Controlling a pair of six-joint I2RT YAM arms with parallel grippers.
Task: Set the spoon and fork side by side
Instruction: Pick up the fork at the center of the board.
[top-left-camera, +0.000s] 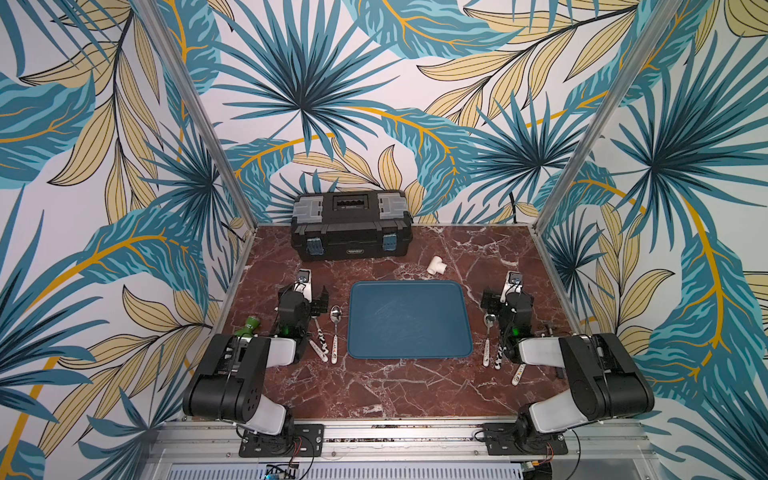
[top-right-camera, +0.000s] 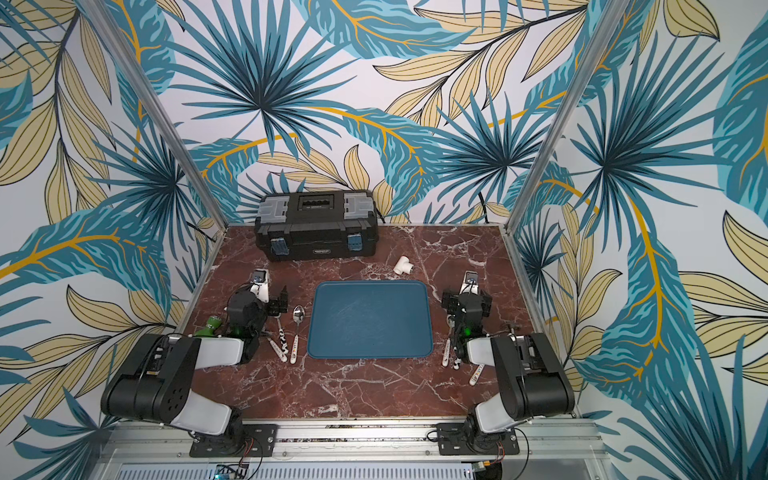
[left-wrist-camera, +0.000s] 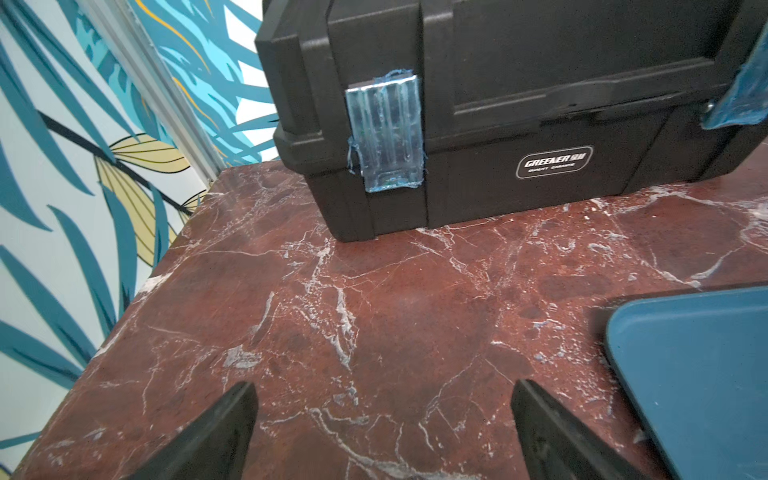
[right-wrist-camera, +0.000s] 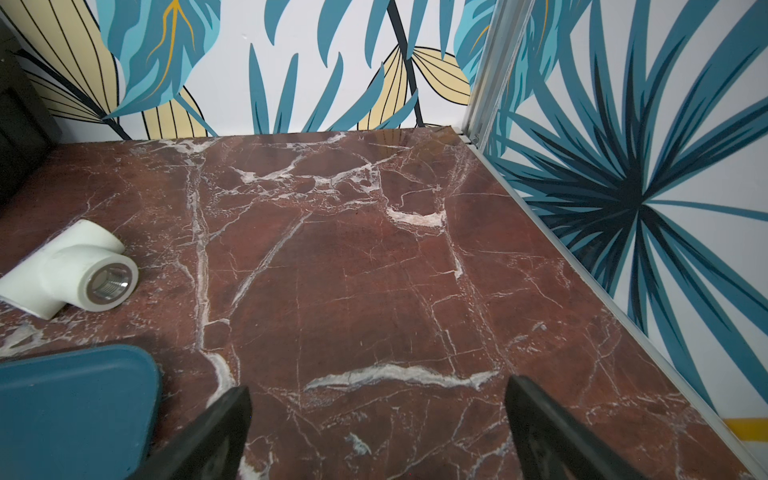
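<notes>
In both top views a spoon (top-left-camera: 335, 328) (top-right-camera: 296, 328) with a white patterned handle lies just left of the blue tray (top-left-camera: 409, 320). Beside it lies a black-and-white handle (top-left-camera: 320, 343) whose head is hidden under my left gripper (top-left-camera: 303, 293) (left-wrist-camera: 382, 395); I cannot tell if it is the fork. Right of the tray lies another spoon (top-left-camera: 488, 332) with two more handles (top-left-camera: 517, 376), partly under my right gripper (top-left-camera: 508, 297) (right-wrist-camera: 376, 392). Both grippers are open over bare marble with nothing between their fingers. No cutlery shows in the wrist views.
A black toolbox (top-left-camera: 351, 226) (left-wrist-camera: 498, 104) stands at the back. A white pipe tee (top-left-camera: 436, 266) (right-wrist-camera: 70, 270) lies behind the tray's far right corner. A green object (top-left-camera: 248, 326) sits by the left arm. Metal frame posts and walls edge the table.
</notes>
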